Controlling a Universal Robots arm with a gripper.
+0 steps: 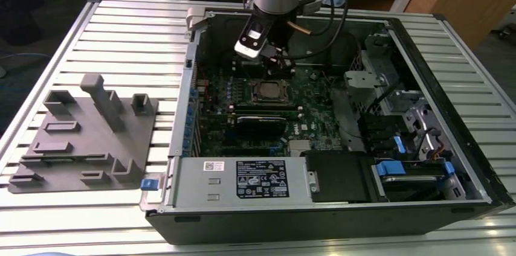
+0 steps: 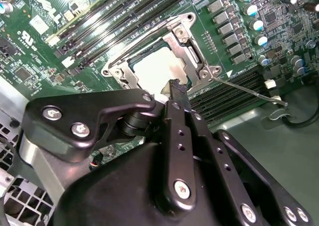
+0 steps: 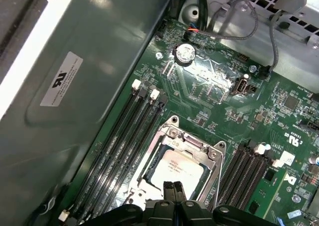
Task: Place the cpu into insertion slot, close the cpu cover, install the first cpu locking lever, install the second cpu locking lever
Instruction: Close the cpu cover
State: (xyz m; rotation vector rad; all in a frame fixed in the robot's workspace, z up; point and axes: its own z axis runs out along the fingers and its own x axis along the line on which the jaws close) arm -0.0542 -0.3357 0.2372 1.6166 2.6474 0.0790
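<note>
The end effector (image 3: 173, 187), fingers pressed together and holding nothing, is poised over the edge of the insertion slot (image 1: 270, 91) on the green motherboard (image 1: 322, 117). The cpu (image 3: 177, 167) lies seated in the slot, and the cpu cover (image 2: 192, 41) lies flat around it. A thin locking lever (image 2: 246, 90) juts out sideways from the socket.

I count one cpu (image 3: 174, 167) in one insertion slot (image 1: 270, 91), framed by one cpu cover (image 3: 215, 161). Two banks of memory slots (image 3: 119, 146) flank that slot, one on either side. Near the slot I see one coin battery (image 3: 184, 54) and one thin locking lever (image 2: 249, 90). One computer case (image 1: 322, 226) surrounds it, and one grey fixture tray (image 1: 81, 141) lies outside.
</note>
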